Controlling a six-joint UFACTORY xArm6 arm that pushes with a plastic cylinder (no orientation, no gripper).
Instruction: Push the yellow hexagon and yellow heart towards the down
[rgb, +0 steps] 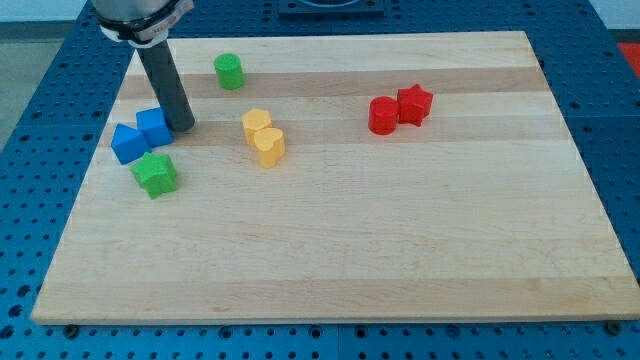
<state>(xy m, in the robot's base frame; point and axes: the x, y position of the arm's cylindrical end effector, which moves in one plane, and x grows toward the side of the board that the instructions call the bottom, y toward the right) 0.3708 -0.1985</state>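
The yellow hexagon (256, 122) and the yellow heart (268, 145) sit touching each other left of the board's middle, the heart just below the hexagon. My tip (183, 127) rests on the board to their left, about a block's width away from the hexagon. The tip stands right beside a blue cube (154, 126).
A second blue block (128, 143) touches the blue cube on its left. A green star (155, 173) lies below them. A green cylinder (229, 71) is near the view's top. A red cylinder (383, 115) and a red star (414, 103) sit together at the right. The wooden board (400, 250) has blue pegboard around it.
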